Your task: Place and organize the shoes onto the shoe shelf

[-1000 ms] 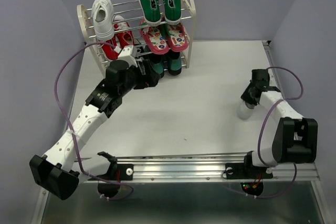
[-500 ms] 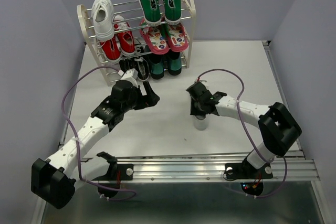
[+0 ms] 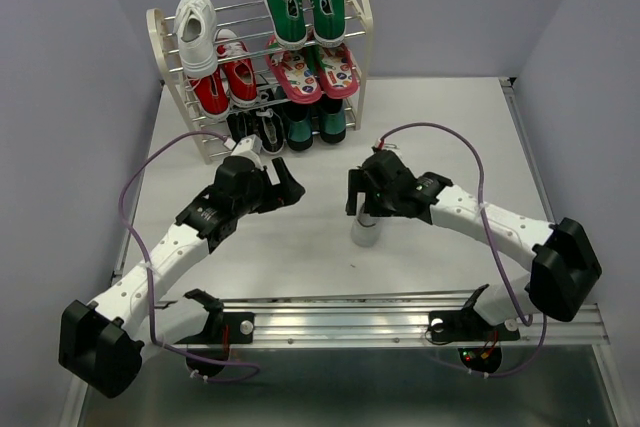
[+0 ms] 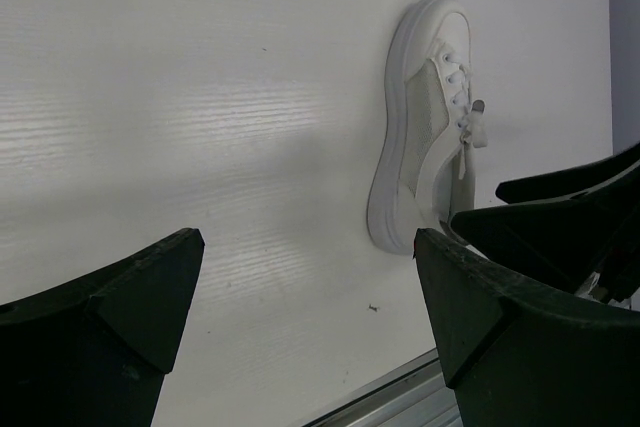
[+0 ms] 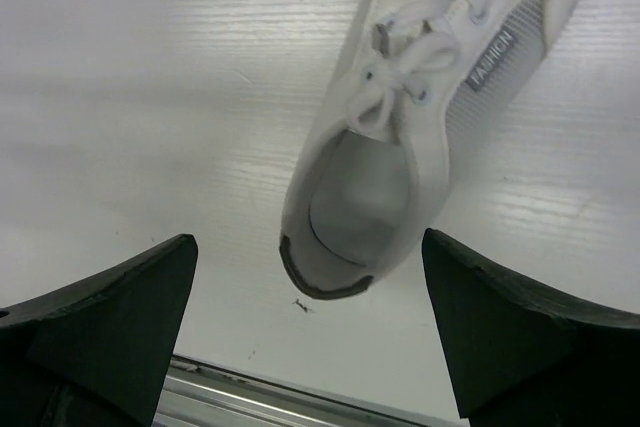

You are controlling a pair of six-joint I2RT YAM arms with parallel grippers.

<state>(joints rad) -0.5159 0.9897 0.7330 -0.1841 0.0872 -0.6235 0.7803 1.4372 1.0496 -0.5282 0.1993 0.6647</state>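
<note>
The white sneaker (image 5: 440, 87) is matt woven canvas with soft cloth laces, a smooth rubbery sole rim and a grey fabric-like insole. The grey tab (image 5: 492, 57) on its side looks like a flat woven label. The table (image 5: 140, 87) is white, with a fine wood-like grain and a dull sheen. The left gripper's fingers (image 4: 110, 307) and the right gripper's fingers (image 5: 110, 317) are matt black plastic. Towards the far left corner, the shoe shelf (image 3: 156, 39) has smooth cream side frames that look like plastic, and bright polished metal rods (image 3: 240, 9). The rail (image 3: 350, 322) along the near edge is silvery brushed metal.
</note>
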